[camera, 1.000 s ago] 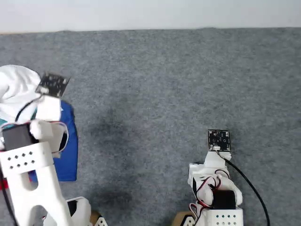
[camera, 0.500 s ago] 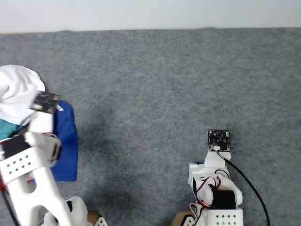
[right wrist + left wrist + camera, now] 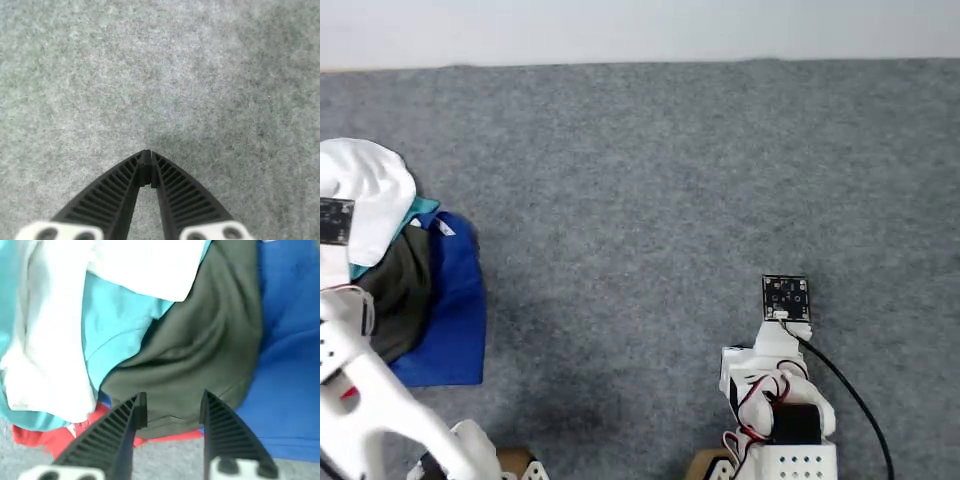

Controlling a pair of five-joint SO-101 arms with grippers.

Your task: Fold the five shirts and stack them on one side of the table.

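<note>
Where the grey mat [image 3: 700, 180] reaches the left edge of the high view, the shirts lie in one overlapping heap. The white shirt [image 3: 365, 185] is bunched at the far end; a strip of the teal shirt [image 3: 417, 213] peeks from beneath it; the dark shirt [image 3: 405, 285] drapes over the middle of the heap; the blue shirt [image 3: 460, 310] spreads under the dark one, on the side toward the table's middle. From the left wrist view the red shirt [image 3: 50, 437] shows as a thin edge at the bottom of the heap, under the teal and dark shirts and touching the mat.

The left arm [image 3: 360, 400] rises from the near left corner, beside the heap. The left gripper [image 3: 172, 400] hangs over the dark shirt's hem; its jaws stand apart with nothing between them, and whether the tips touch the cloth cannot be told.

The right arm [image 3: 780, 400] sits folded at the near edge, right of the middle and well apart from the shirts. The right gripper [image 3: 148, 160] points down at bare mat; its jaws are pressed together, holding nothing.
</note>
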